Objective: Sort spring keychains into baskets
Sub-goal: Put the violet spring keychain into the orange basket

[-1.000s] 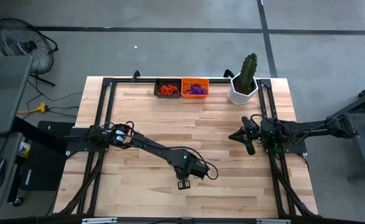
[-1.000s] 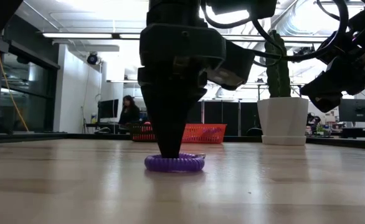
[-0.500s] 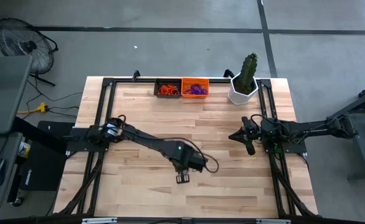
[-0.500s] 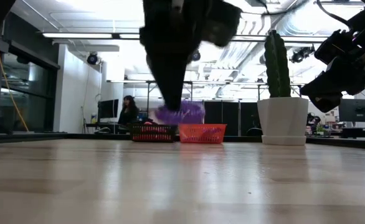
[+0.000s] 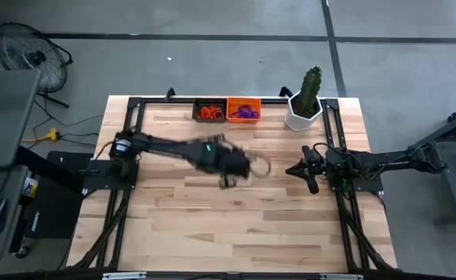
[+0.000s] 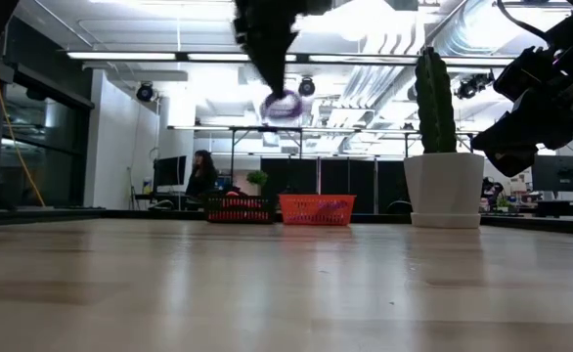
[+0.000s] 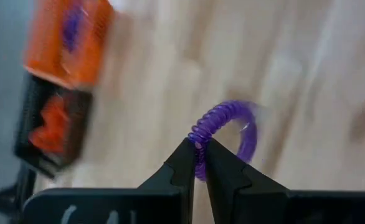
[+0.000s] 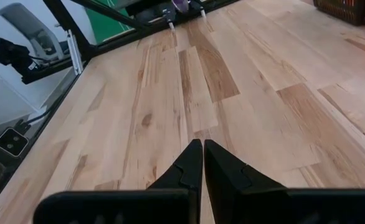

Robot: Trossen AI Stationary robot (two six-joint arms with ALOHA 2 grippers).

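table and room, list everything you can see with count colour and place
table: 1, light wood, dark frame at its edges
black basket: 1, far edge, orange keychains inside, count unclear
orange basket: 1, touching the black basket's right side, purple keychains inside, count unclear
held keychain: 1, purple, in the air over mid table
cactus: 1, green, in a white pot, far right
fan: 1, dark, floor, far left
person: 1, seated far back in the room
left hand: shut on the held keychain, above mid table
right hand: shut, empty, right side of table
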